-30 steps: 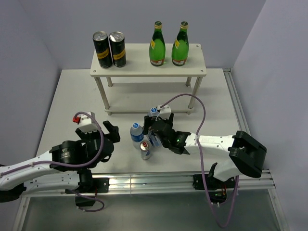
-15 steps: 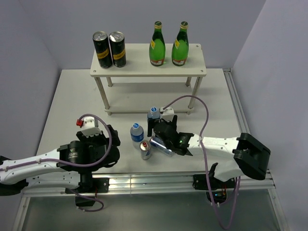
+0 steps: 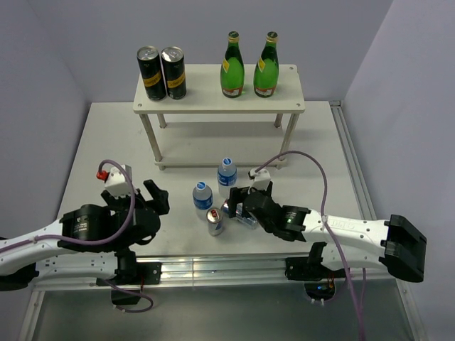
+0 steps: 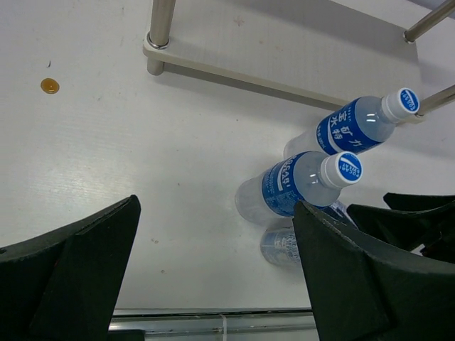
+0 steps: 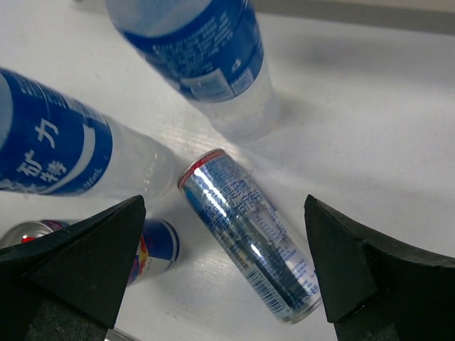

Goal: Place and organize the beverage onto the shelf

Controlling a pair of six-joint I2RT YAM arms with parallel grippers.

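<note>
Currently, risk at left: my left gripper (image 4: 217, 234) hangs near the near water bottle (image 4: 298, 186). A careless sweep toward it could topple that bottle into the far water bottle (image 4: 355, 124) just beyond.
Risk at centre: the upright silver can (image 3: 215, 222) stands just beside the lying silver can (image 5: 249, 266). Closing on the lying one at a slant could knock its neighbour over.
Risk at right: the lying silver can is round and smooth. A pinch off its midline would likely make it roll or squirt out, possibly toward the near edge of the table (image 3: 99, 142).
Risk in transfer: a can gripped on its side must be stood upright before it goes on the shelf (image 3: 213, 99). I judge a light grip could drop it during that turn.
Left gripper: jaws wide apart, nothing between them, touching nothing, over bare table.
Right gripper (image 5: 225, 213): jaws spread fully and above the lying silver can. Nothing is held and no contact is visible.
Black cans (image 3: 173, 71): on the shelf's top tier, left end.
Green bottles (image 3: 232, 60): upright on the top tier, right half.
Beverage not yet shelved: both water bottles and both silver cans sit on the table in front of the shelf, between my two arms.
</note>
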